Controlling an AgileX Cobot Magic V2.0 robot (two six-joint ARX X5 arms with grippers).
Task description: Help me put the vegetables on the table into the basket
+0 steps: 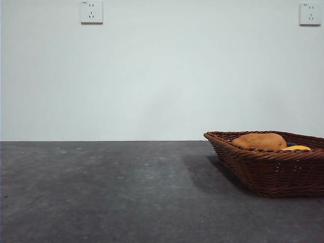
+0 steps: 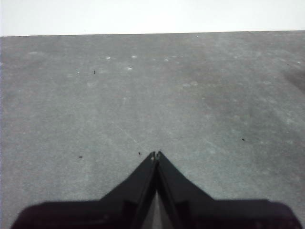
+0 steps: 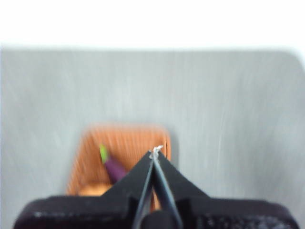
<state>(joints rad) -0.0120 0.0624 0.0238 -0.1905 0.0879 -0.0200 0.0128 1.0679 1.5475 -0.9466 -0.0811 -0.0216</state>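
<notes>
The reddish-brown wicker basket (image 1: 268, 169) stands at the right of the dark grey table (image 1: 101, 192). Inside it lie the tan potato (image 1: 259, 141) and, just showing over the rim, the yellow corn (image 1: 297, 148). The blurred right wrist view looks down from high above on the basket (image 3: 121, 138), with the purple eggplant (image 3: 114, 168) and its green stem inside. My right gripper (image 3: 156, 151) is shut and empty, well above the basket. My left gripper (image 2: 156, 154) is shut and empty over bare table. Neither gripper shows in the front view.
A white wall runs behind the table's far edge, with two sockets (image 1: 91, 11) high up. The basket casts a shadow to its left on the table.
</notes>
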